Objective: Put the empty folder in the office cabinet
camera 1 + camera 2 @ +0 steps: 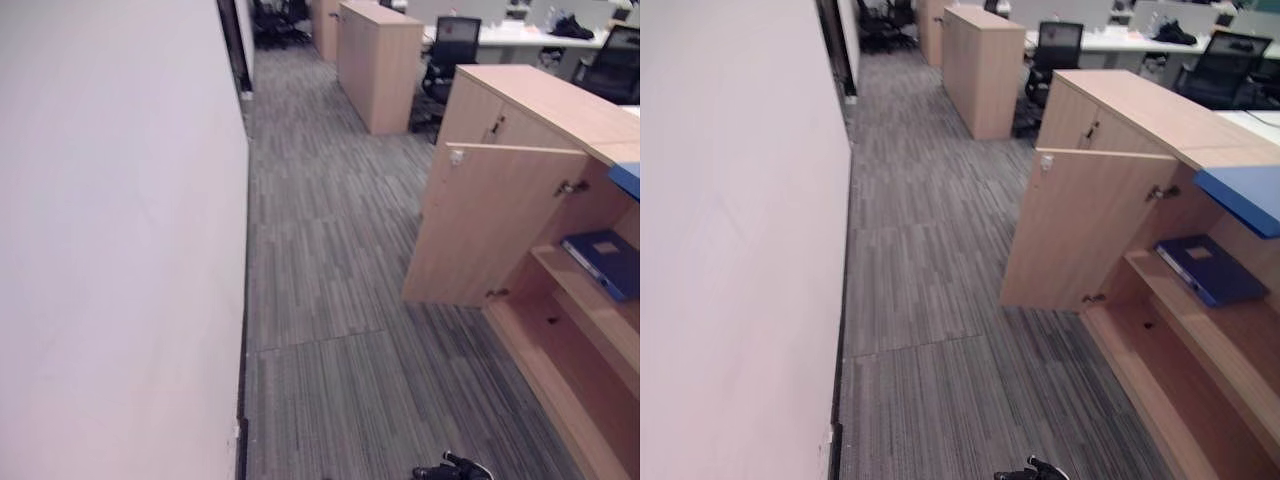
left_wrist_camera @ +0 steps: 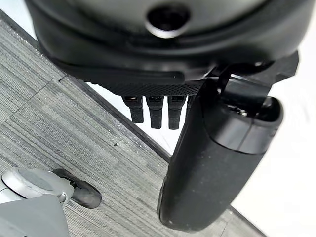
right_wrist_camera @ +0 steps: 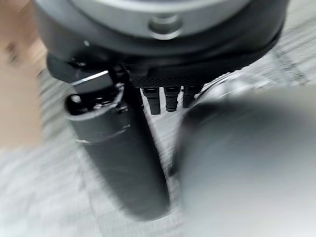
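Cabinet shelf (image 1: 1200, 320): flat dark-blue folder (image 1: 1210, 268)

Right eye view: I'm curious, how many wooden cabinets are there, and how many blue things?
Light wooden cabinets, one near with its door open, two further off: 3
Dark blue folder, flat on the near cabinet's shelf: 1
Bright blue flat thing on that cabinet's top: 1
Total: 5
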Robot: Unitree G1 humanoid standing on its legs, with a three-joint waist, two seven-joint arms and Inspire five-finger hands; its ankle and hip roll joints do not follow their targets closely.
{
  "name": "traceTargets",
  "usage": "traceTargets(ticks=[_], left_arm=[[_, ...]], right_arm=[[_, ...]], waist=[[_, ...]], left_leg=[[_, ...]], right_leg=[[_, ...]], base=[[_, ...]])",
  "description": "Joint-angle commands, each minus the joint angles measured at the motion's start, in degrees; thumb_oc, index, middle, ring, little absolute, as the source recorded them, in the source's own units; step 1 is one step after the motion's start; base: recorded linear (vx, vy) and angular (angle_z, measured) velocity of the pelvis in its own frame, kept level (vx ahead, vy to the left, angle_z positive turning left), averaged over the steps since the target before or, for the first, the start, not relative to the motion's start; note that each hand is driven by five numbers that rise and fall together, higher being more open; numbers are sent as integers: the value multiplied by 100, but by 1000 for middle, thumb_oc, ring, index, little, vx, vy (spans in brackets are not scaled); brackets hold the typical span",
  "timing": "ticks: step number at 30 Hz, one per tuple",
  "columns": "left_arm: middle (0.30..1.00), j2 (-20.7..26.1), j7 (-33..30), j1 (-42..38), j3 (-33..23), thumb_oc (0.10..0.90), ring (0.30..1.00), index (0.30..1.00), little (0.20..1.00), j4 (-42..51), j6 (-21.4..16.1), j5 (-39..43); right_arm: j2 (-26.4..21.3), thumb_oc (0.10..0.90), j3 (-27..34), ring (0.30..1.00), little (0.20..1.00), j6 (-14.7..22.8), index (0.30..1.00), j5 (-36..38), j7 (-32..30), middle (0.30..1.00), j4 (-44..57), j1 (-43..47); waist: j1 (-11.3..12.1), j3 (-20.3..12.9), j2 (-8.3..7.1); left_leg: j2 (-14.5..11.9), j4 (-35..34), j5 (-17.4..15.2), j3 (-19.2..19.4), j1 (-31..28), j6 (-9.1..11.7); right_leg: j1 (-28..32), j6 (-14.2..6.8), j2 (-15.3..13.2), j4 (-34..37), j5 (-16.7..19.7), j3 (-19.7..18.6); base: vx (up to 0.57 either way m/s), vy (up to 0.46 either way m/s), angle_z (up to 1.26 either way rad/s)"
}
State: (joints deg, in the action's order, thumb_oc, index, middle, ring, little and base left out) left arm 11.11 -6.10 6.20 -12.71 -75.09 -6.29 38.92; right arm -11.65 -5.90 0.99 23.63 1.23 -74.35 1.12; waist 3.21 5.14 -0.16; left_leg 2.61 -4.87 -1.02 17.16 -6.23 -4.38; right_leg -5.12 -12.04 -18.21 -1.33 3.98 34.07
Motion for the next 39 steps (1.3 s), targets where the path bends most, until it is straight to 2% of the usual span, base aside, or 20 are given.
traceTargets(ticks=[1,5,7,9,11,12,13,15,18,21,22,23,25,26,29,32,34,37,38,39], left_arm=[[900,343,-89,-352,-93,800,900,900,900,-128,-171,-267],[900,286,-90,-371,-74,800,900,900,900,-113,-178,-353],[900,234,-148,-484,-45,800,900,900,900,-30,-212,-190],[900,226,-189,-540,16,800,900,900,900,-36,-238,-122],[900,222,-235,-722,159,800,900,900,900,-85,-261,-123],[900,217,-288,-873,255,800,900,900,900,26,-324,7],[900,192,-324,-998,374,800,900,900,900,201,-351,79],[900,122,-361,-1327,702,800,900,900,900,707,-449,227],[900,59,-386,-1470,871,800,900,900,900,1096,-507,451],[900,50,-417,-1474,1085,800,900,900,900,1773,-607,350],[900,73,-423,-1431,1143,800,900,900,900,2038,-621,246],[900,163,-420,-1312,1307,800,900,900,900,2570,-638,-85],[900,371,-298,-1189,1540,800,900,900,900,2989,-539,-708],[900,615,-129,-1126,1745,800,900,900,900,3242,-472,-1218],[900,812,55,-1004,1791,800,900,900,900,3573,-442,-1458],[900,836,284,-928,1875,800,900,900,900,3864,-416,-1547],[900,843,341,-889,1880,800,900,900,900,4012,-428,-1558],[900,915,488,-767,1902,800,900,900,900,4412,-385,-1599],[900,976,546,-716,1891,800,900,900,900,4532,-332,-1677],[900,1002,559,-704,1887,800,900,900,900,4567,-318,-1715]], right_arm=[[-22,800,28,900,900,33,900,254,-60,900,-282,126],[-51,800,134,900,900,42,900,349,-62,900,-442,22],[-138,800,269,900,900,41,900,479,-133,900,-559,2],[-170,800,293,900,900,98,900,577,-152,900,-523,17],[-170,800,288,900,900,168,900,689,-187,900,-477,89],[-150,800,211,900,900,215,900,761,-216,900,-468,117],[-130,800,95,900,900,211,900,713,-216,900,-455,107],[-123,800,-240,900,900,155,900,470,-206,900,-351,57],[-142,800,-453,900,900,90,900,268,-201,900,-228,46],[-173,800,-578,900,900,111,900,143,-191,900,-112,32],[-190,800,-581,900,900,122,900,103,-189,900,-100,15],[-247,800,-570,900,900,139,900,8,-180,900,-84,-20],[-309,800,-566,900,900,165,900,-115,-137,900,-44,-53],[-378,800,-600,900,900,143,900,-247,-70,900,-23,-53],[-526,800,-646,900,900,96,900,-467,38,900,40,-1],[-653,800,-431,900,900,54,900,-579,133,900,29,-127],[-646,800,-329,900,900,12,900,-549,170,900,-17,-201],[-505,800,-192,900,900,-43,900,-590,248,900,-69,-363],[-427,800,-153,900,900,-53,900,-556,253,900,-8,-336],[-395,800,-149,900,900,-45,900,-527,264,900,42,-331]], waist=[[39,49,-64],[-26,-155,-122],[-181,-161,-36],[-296,-169,57],[-467,-166,127],[-541,-198,89],[-551,-203,45],[-495,-187,-140],[-351,-183,-402],[-203,-78,-612],[-168,-65,-630],[-85,-1,-615],[6,80,-538],[68,121,-410],[118,120,-223],[29,-43,-73],[-27,-202,-52],[-125,-389,-88],[-159,-412,-97],[-150,-409,-103]], left_leg=[[-267,-13,-669,91,-716,522],[-292,-13,-935,215,-957,588],[-610,-13,-975,274,-1186,696],[-882,27,-897,374,-1260,779],[-1325,568,-474,520,-1140,1025],[-1699,1260,173,632,-994,1159],[-1949,1856,541,596,-864,1239],[-2142,3094,987,307,-491,1120],[-1921,3633,531,-65,204,885],[-1691,3198,65,-298,789,734],[-1647,2911,43,-375,844,749],[-1515,1821,186,-774,1021,854],[-1334,1015,744,-1309,1299,946],[-1282,410,1012,-1967,1422,1061],[-1245,386,1061,-2893,1440,1183],[-1251,230,912,-2811,1157,1206],[-1147,59,832,-2698,925,1157],[-742,-13,496,-2436,566,904],[-563,-13,331,-2294,466,745],[-508,-13,281,-2216,422,691]], right_leg=[[-287,-145,150,633,892,48],[-131,-99,190,633,817,242],[-151,67,368,512,782,199],[-307,257,459,119,455,121],[-428,476,646,-204,136,-5],[-265,665,900,-165,-77,-61],[-74,868,1161,-51,-241,-98],[375,1208,1577,187,-554,-349],[755,1287,1659,347,-693,-813],[1046,1181,1591,427,-700,-1229],[1093,1140,1548,402,-696,-1309],[1185,1075,1478,311,-741,-1477],[1282,1081,1459,182,-779,-1596],[1329,1067,1487,-31,-910,-1910],[1295,988,1483,-293,-1047,-2508],[1339,811,1296,-260,-1102,-2683],[1351,729,1150,-209,-1039,-2738],[1373,484,803,-93,-926,-2941],[1320,356,632,-105,-828,-3095],[1282,318,570,-147,-798,-3162]], base=[[351,-207,-30],[326,-202,-31],[549,-387,11],[382,-292,-18],[450,-390,-52],[567,-544,-45],[581,-552,-67],[534,-435,-117],[347,-163,-132],[212,38,-118],[271,188,-128],[269,194,-121],[252,235,-116],[263,285,-114],[191,254,-126],[187,339,-187],[247,383,-48],[213,424,-17],[119,379,-44],[84,357,-43]])
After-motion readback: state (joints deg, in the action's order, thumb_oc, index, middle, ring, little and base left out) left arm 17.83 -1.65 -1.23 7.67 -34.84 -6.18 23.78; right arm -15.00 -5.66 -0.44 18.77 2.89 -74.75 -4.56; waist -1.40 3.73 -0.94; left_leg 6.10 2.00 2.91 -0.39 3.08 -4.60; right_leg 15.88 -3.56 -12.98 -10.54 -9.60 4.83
